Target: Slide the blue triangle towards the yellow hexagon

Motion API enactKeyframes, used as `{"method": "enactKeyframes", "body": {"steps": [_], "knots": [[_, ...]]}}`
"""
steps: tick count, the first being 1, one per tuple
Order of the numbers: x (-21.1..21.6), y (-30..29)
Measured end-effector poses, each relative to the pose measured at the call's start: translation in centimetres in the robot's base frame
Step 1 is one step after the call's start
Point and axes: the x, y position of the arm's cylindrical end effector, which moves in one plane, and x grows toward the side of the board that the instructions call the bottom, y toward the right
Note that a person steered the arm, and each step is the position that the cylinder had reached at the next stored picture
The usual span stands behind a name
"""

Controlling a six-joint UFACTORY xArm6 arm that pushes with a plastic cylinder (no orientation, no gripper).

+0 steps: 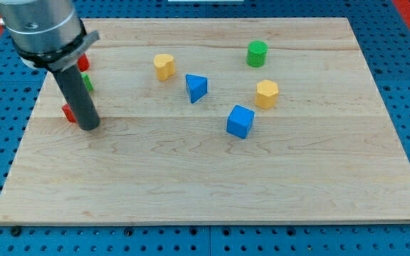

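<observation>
Inspection of the wooden surface point(212, 185), nearest items first. The front half of the surface toward the view's bottom carries no blocks.

The nearest block is a blue cube point(240, 121), right of centre. At about the same depth on the view's left, the rod's tip point(89, 127) rests on the surface. There is no hand on this arm; it ends in a plain dark rod, so nothing is being gripped. Just beside the tip, on its left, a red block point(67, 112) is partly hidden by the rod; its shape cannot be made out.

Next back, the yellow hexagon point(266, 94) sits up and to the right of the blue cube, near it but apart. The blue triangle point(196, 87) lies near the centre, to the left of the hexagon with a clear gap between them. The tip is well apart from the triangle, away on its left.

Behind the rod, a green block point(87, 82) and a second red block point(83, 62) show only as slivers.

Further back, a yellow block point(164, 66) of rounded shape stands up-left of the triangle. Farthest is a green cylinder point(257, 53), beyond the hexagon.
</observation>
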Motion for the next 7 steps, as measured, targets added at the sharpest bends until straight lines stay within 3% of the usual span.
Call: {"method": "enactKeyframes", "body": {"steps": [1, 3, 4, 5, 7], "knots": [[1.1, 3.0], [-2.0, -0.8], [-1.3, 3.4], [-1.9, 3.9], [-7.9, 10.0]]}}
